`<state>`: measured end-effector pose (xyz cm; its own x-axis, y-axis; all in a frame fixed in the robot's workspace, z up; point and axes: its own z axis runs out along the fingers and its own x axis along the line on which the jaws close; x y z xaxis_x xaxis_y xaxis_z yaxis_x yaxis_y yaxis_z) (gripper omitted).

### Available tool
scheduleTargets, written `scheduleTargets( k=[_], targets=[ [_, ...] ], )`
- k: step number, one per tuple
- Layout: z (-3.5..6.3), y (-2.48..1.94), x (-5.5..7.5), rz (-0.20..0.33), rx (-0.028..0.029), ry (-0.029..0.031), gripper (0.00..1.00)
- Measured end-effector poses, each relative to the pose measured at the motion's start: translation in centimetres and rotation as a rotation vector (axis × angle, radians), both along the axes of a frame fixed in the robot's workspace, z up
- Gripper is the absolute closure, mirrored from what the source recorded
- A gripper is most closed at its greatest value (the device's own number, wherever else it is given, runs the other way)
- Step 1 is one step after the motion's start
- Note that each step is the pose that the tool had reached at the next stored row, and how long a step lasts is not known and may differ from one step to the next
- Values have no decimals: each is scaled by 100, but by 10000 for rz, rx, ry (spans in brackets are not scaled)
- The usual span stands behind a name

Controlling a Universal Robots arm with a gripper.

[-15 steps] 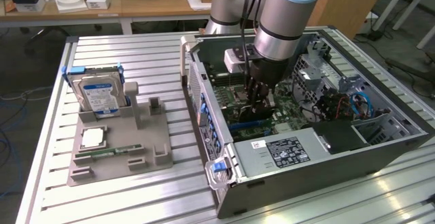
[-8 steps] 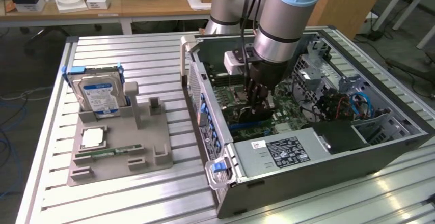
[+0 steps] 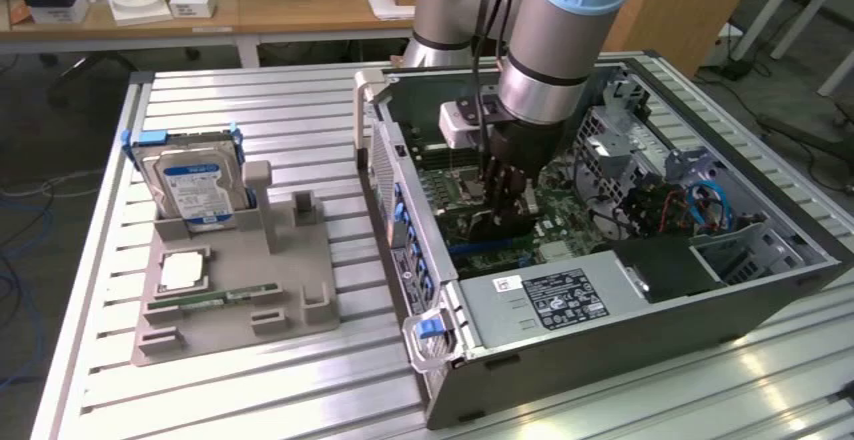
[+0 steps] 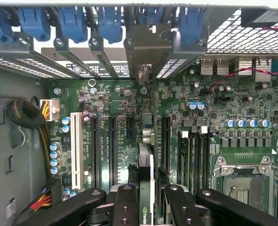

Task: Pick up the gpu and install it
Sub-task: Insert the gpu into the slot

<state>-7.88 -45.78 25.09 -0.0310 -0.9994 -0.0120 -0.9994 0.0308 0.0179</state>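
Observation:
My gripper [image 3: 507, 210] reaches down into the open computer case [image 3: 747, 290], over the green motherboard [image 4: 223, 117]. It is shut on the gpu [image 4: 146, 160], a thin black card seen edge-on between the black fingers [image 4: 125, 202]. The card stands upright over the motherboard, among the long black expansion slots [image 4: 113, 146]. Its silvery end bracket [image 4: 146, 49] sits at the case's rear slot openings, between the blue clips [image 4: 108, 21]. I cannot tell whether the card's edge is seated in a slot.
A grey fixture [image 3: 287, 290] at the exterior view's left holds the blue-labelled hard drive [image 3: 194, 185], a processor [image 3: 183, 270] and a green memory stick [image 3: 214, 300]. Inside the case are the power supply [image 3: 554, 295], coloured cables [image 3: 701, 205] and the processor socket [image 4: 244, 181].

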Motion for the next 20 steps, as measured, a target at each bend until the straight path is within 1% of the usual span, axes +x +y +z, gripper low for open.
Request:
scheduleTargets(
  k=[4, 7, 20],
  targets=[
    [-9, 0, 0, 1, 4, 0, 74],
    [-41, 0, 0, 1, 7, -1, 74],
    [-66, 0, 0, 1, 6, 0, 74]
  ],
)
